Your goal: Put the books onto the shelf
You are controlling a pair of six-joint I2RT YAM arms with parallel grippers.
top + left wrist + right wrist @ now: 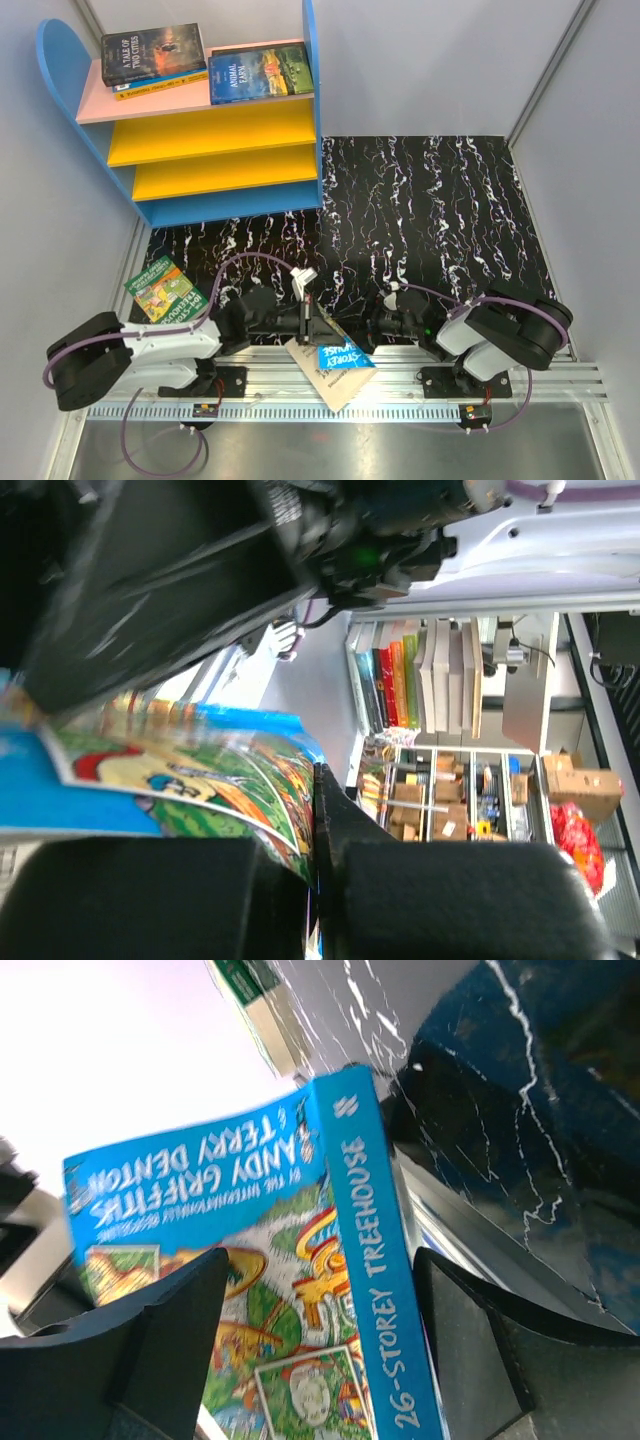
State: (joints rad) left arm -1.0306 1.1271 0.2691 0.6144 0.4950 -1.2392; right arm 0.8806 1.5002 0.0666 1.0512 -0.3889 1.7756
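Note:
A blue illustrated book (340,358) hangs partly open over the table's near edge between both arms. My left gripper (318,325) is shut on its cover, which is pinched between the black pads (318,880); the cover (180,770) bends away to the left. My right gripper (320,1310) stands open, one finger on each side of the book's blue spine (375,1290). The shelf (215,135) stands at the back left. On its pink top board lie a dark book (153,52) and a blue-green one (260,72). A green book (163,290) lies flat at the left.
A black marbled mat (430,220) covers the table. A metal rail (400,385) runs along the near edge under both arm bases. Grey walls close in on the left, right and back. The shelf's two yellow boards hold nothing.

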